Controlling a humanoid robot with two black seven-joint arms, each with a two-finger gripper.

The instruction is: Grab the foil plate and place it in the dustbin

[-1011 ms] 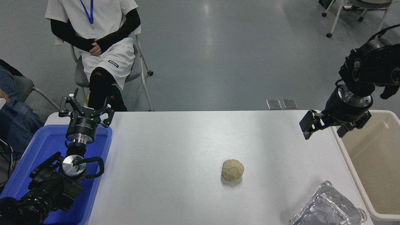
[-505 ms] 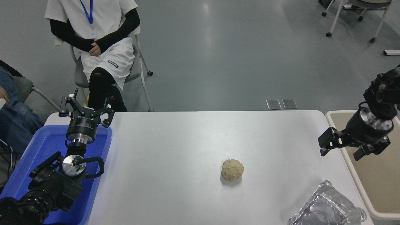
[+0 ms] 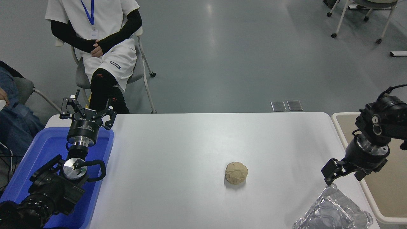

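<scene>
We can read no brand or label on anything on the table; the small patch on the seated person's point(image 3: 95, 35) white clothing and the card on their blue lanyard are too small to make out.

We see two containers. The dustbin point(image 3: 341, 125), beige with a thick rounded rim, stands against the right end of the white table point(image 3: 190, 143), and the part of its inside that we can see holds nothing. The blue plastic tub point(image 3: 47, 146) sits at the table's left end, and our left arm lies over it, so we cannot tell what it contains.

The foil plate point(image 3: 334, 211), crinkled and silver, lies at the table's near right corner, just beside the dustbin's rim and partly cut off by the picture's bottom edge. A tan crumpled paper ball point(image 3: 236, 173) rests near the table's middle, well apart from the plate.

Our right gripper point(image 3: 345, 173) hangs just above the plate's far edge, wrist angled downward from the right, its fingers spread and holding nothing; we see no contact with the foil. Our left gripper point(image 3: 86, 112) is parked at the lower left above the tub's far rim, pointing away from us with its fingers splayed apart and empty.
</scene>
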